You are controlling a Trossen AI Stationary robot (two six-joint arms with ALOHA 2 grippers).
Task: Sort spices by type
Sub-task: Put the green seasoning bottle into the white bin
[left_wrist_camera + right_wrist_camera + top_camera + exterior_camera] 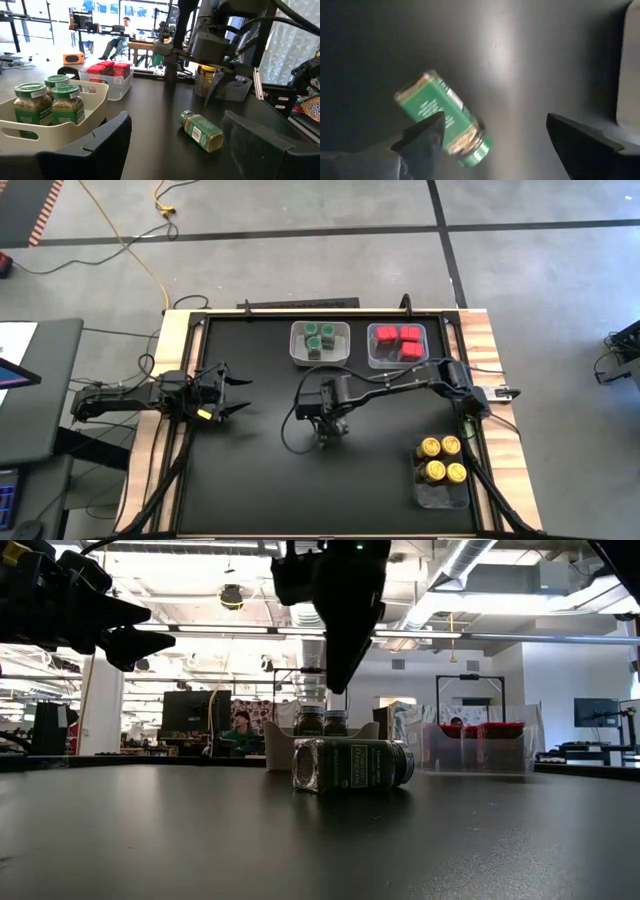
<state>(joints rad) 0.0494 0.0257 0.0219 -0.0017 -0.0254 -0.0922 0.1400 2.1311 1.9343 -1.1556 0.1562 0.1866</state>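
Observation:
One green-lidded spice jar (pixel 352 764) lies on its side on the black table near the middle, also seen as the jar (pixel 202 131) and the jar (pixel 445 117). My right gripper (pixel 335 680) hangs open just above it, fingers pointing down and clear of it; in its wrist view the left finger stands over the jar's body. In the high view the right gripper (pixel 328 428) largely covers the jar. My left gripper (pixel 235 395) waits open at the table's left, well above the surface.
At the far edge, a bin (pixel 296 355) holds three green-lidded jars standing upright. A clear bin (pixel 372 360) beside it holds red boxes. A clear bin (pixel 440 498) with several yellow-lidded jars sits at the near right. A person sits in the room beyond (pixel 240 730).

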